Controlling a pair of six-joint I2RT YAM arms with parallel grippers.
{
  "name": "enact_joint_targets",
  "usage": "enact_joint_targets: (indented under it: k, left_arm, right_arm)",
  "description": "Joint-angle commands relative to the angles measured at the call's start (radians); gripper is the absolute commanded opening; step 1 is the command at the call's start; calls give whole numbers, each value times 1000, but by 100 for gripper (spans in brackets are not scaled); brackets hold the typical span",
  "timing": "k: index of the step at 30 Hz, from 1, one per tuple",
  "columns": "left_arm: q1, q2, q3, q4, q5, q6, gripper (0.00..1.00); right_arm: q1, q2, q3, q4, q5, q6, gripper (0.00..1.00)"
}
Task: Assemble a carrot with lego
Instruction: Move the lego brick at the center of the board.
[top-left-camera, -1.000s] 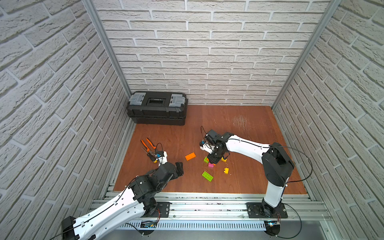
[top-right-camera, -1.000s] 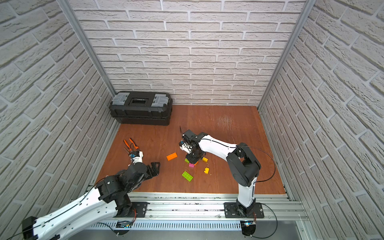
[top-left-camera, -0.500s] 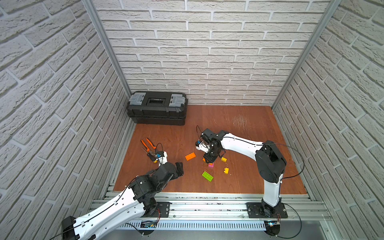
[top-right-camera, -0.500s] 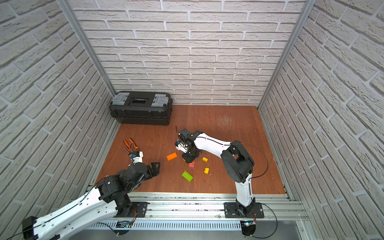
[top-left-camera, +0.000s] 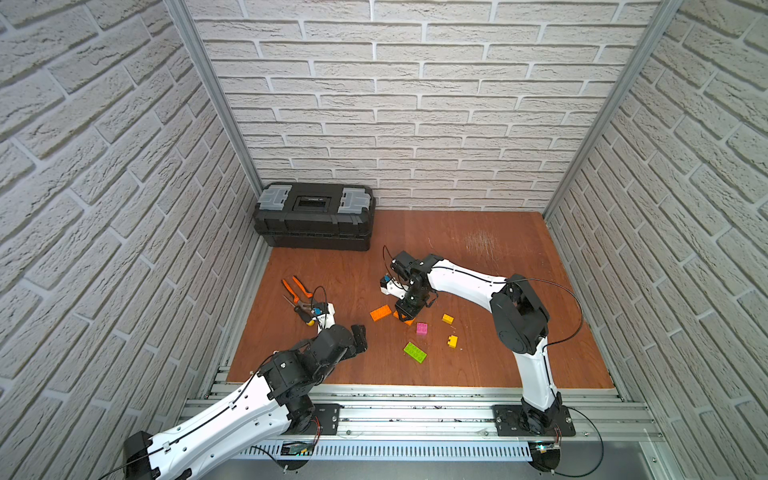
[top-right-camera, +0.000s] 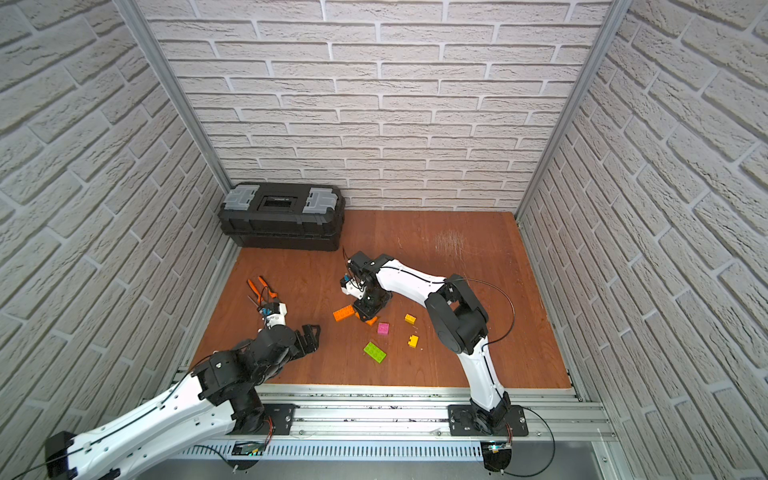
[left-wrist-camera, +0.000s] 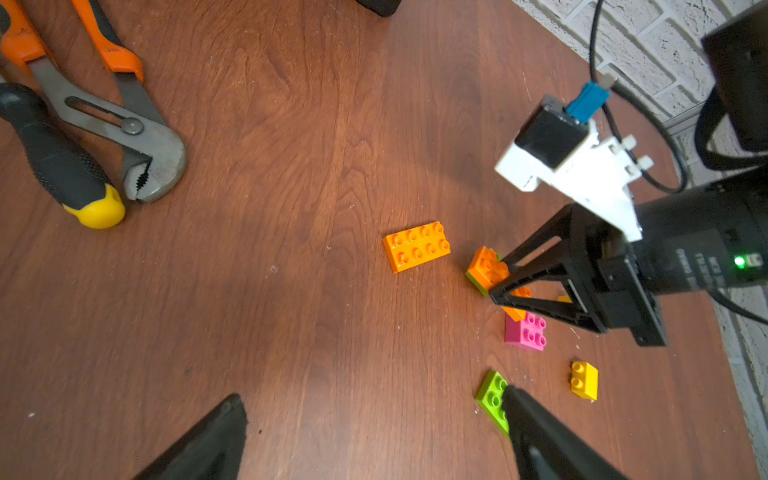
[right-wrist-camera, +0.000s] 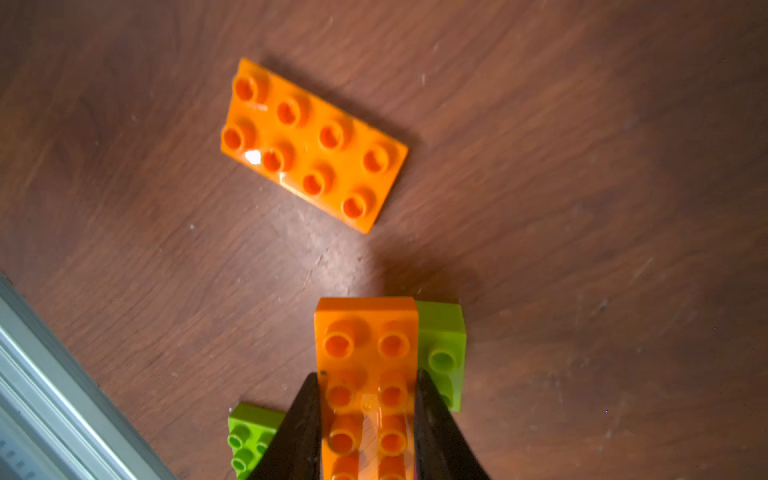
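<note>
Your table (top-left-camera: 478, 257) and the black toolbox (top-left-camera: 314, 216) at its back corner sit exactly as they did a second ago. Your left arm has not moved either. Its left tool (top-left-camera: 360, 337) hangs near the front edge with its jaws spread wide and nothing between them.

The change is on your right arm. It has swung across, carrying the right tool (top-left-camera: 405, 312) away from the yellow pieces and toward the middle of the table. That tool is narrow and clamped on the held orange brick (right-wrist-camera: 365, 328), gripping its long sides. A small lime green brick (right-wrist-camera: 442, 332) lies on the table below that brick and juts out on one side. You cannot tell from these views whether the held brick clears the table.

The orange-handled pliers (top-left-camera: 297, 286) and the black screwdriver (left-wrist-camera: 54, 166) lie untouched beside the left arm.

None of the loose lego has shifted. The loose orange brick (top-left-camera: 381, 312) now lies just beside the right tool, studs up. The long lime green brick (top-left-camera: 414, 352) lies nearer the front. The pink brick (top-left-camera: 422, 328) is just in front of the tool. One yellow brick (top-left-camera: 447, 318) and a second yellow brick (top-left-camera: 452, 340) lie apart, beyond the pink one.
</note>
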Motion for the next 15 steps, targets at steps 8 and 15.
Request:
enact_joint_targets:
  k: [8,15]
  left_arm:
    - [-4,-31,9,-31,-19,-1,98]
    - [-4,-52,34,-62,-27,9,98]
  right_arm:
    - [-67,-30,179,-14,98,23,3]
    - [-66,-221,-35,-1,83,-98,3]
